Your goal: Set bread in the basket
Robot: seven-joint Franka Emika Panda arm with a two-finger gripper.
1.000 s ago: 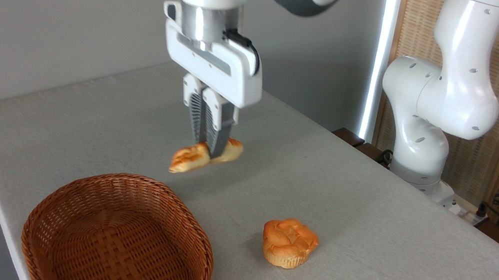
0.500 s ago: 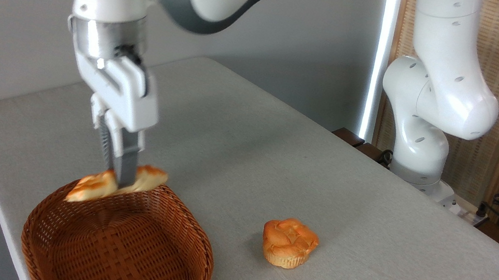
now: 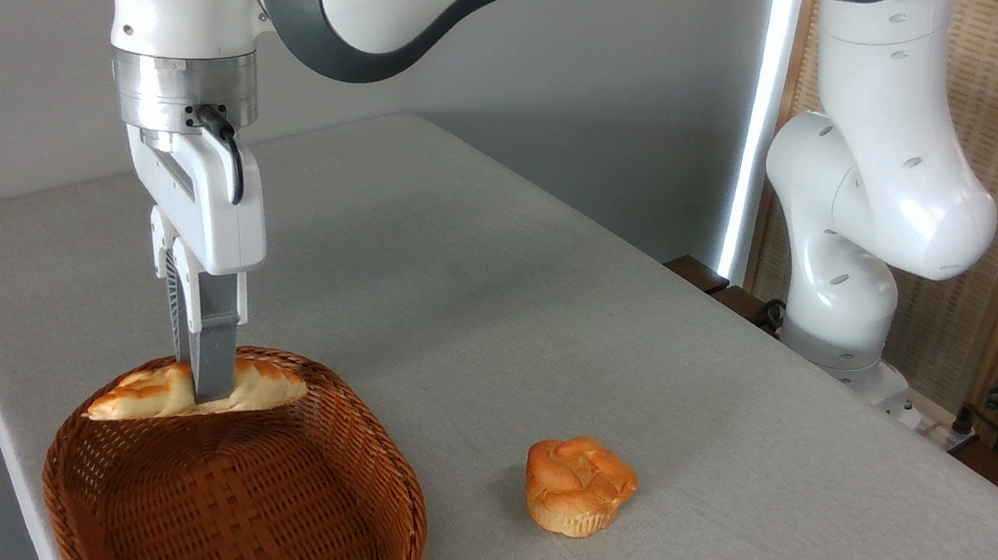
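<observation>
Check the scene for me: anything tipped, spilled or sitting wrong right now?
Nothing spilled or damaged. The bread is between the opening gripper fingers and hangs tilted at the basket far rim, its left end lower, rather than over the middle. The round bun sits upright on the table.

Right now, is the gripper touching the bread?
Touching. The fixed camera shows the gripper starting to open at the middle of the bread, which hangs over the basket at its far rim.
</observation>
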